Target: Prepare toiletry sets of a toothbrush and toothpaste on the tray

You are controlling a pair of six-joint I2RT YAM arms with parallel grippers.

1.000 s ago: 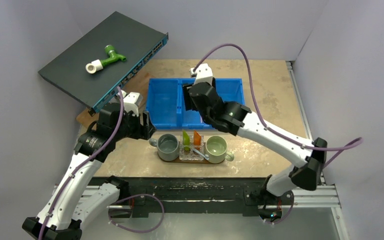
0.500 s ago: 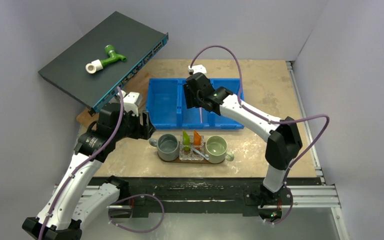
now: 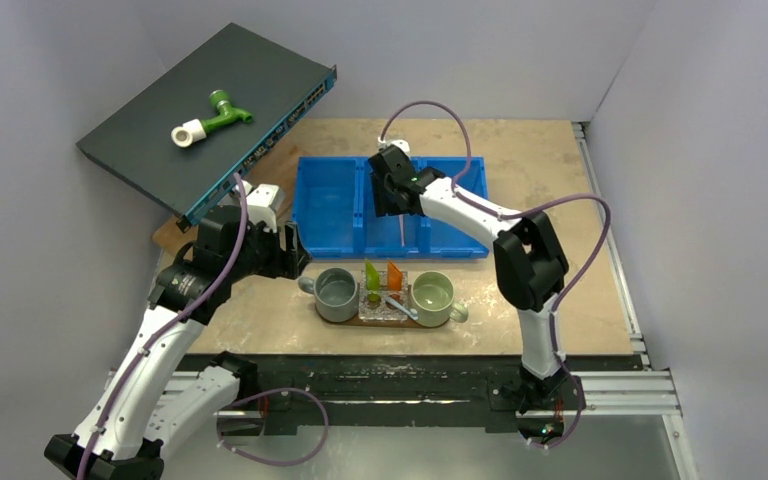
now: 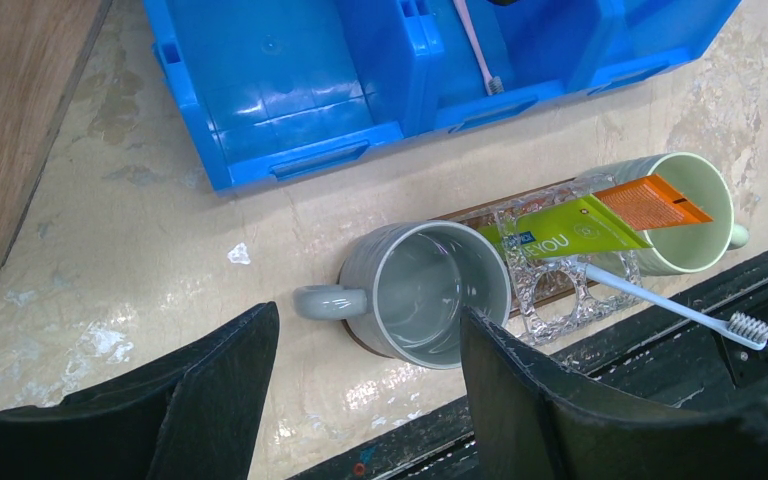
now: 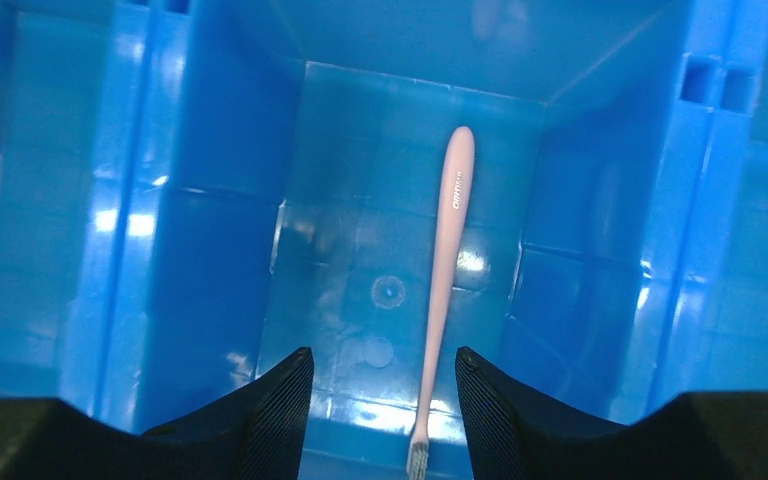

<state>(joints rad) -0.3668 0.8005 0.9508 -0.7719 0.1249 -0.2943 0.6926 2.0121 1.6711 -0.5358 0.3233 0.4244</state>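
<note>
Our right gripper (image 5: 382,380) hangs half open over the pink toothbrush (image 5: 445,270), flat on the floor of the middle compartment of the blue bin (image 5: 600,250); we judge a closing pinch could skid the slim handle aside, or catch the close walls; the brush looks thin and glossy, bristles nearest the fingers; our left gripper (image 4: 368,335) gapes empty.

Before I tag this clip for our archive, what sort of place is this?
Likely a robotics test cell: two robot arms bolted to a metal rail, plain walls boxing in the table, a network switch propped nearby.
</note>
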